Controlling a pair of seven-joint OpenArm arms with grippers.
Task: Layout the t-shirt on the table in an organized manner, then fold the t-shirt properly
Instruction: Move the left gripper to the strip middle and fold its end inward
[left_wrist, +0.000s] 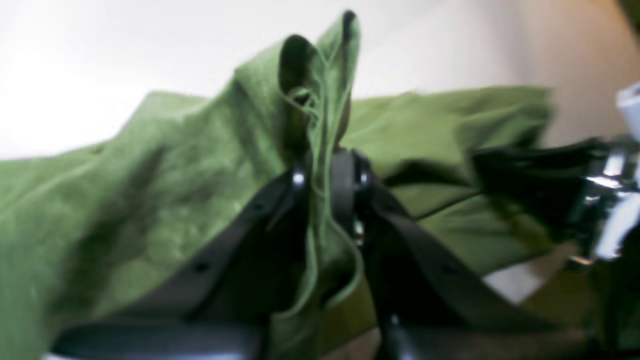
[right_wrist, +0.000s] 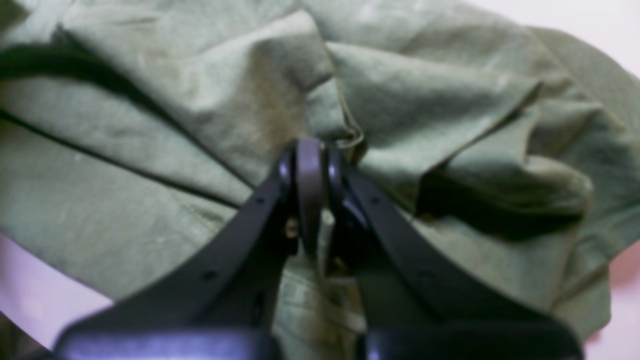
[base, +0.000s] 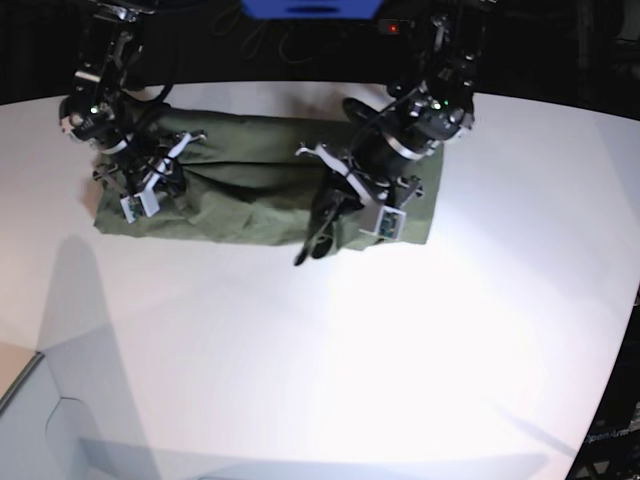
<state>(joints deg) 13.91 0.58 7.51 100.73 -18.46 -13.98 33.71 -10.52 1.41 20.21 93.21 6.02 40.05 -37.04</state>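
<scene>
1. We're seeing the t-shirt (base: 250, 180) lying bunched along the table's (base: 330, 370) far edge
2. Left gripper (left_wrist: 325, 170) is pinching a raised fold; right gripper (right_wrist: 310, 165) is clamping cloth too
3. Loads of bare white tabletop is sitting open up front

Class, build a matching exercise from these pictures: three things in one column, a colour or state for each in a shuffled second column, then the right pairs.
1. t-shirt
2. table
3. left claw

a. smooth and white
b. shut on a pinch of cloth
c. olive green, wrinkled

Pairs: 1-c, 2-a, 3-b
</scene>
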